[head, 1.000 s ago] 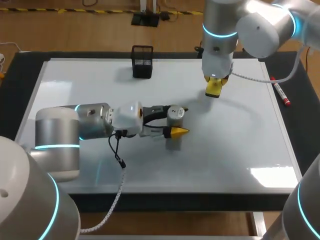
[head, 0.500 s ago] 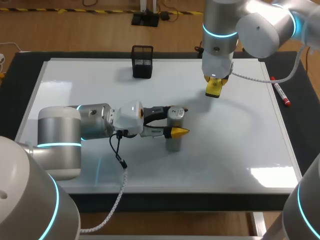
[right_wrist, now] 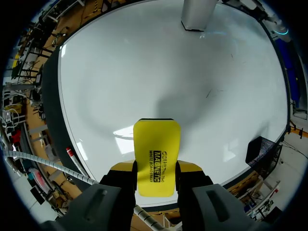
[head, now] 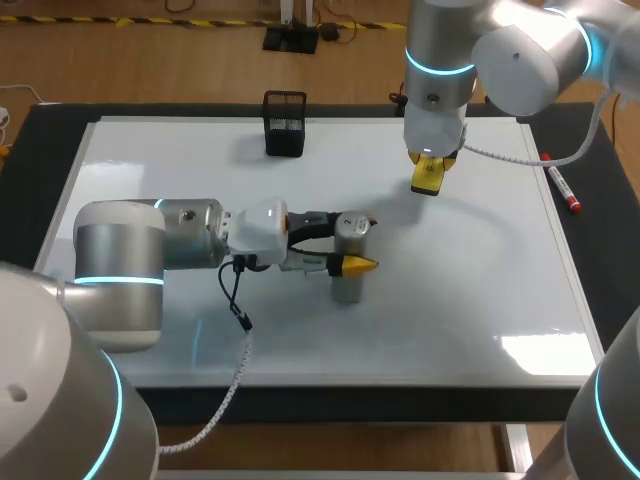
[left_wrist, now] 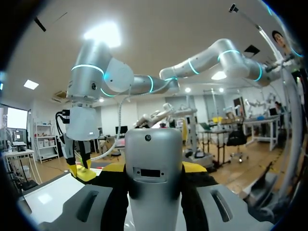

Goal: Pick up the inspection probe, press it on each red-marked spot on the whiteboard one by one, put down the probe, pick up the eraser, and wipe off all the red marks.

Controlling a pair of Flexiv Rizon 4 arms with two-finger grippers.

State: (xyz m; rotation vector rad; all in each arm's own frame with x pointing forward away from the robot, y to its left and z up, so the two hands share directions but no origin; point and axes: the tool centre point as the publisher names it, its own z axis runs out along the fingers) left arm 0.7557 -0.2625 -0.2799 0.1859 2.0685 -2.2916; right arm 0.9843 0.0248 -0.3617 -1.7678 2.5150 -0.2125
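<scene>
The left gripper (head: 362, 242) holds still, clamped on the grey cylindrical inspection probe (head: 347, 286), which now stands mid-whiteboard (head: 480, 300). At one o'clock from it, the right gripper (head: 430, 168) hangs, clutching the yellow rectangular eraser (head: 428, 181).

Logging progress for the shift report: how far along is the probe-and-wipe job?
Not done yet, though no red marks show on the whiteboard in the head view. In hand: the left gripper has its jaws on the probe, upright on the board; the right gripper holds the eraser above it. Left: setting the probe down and wiping.
</scene>
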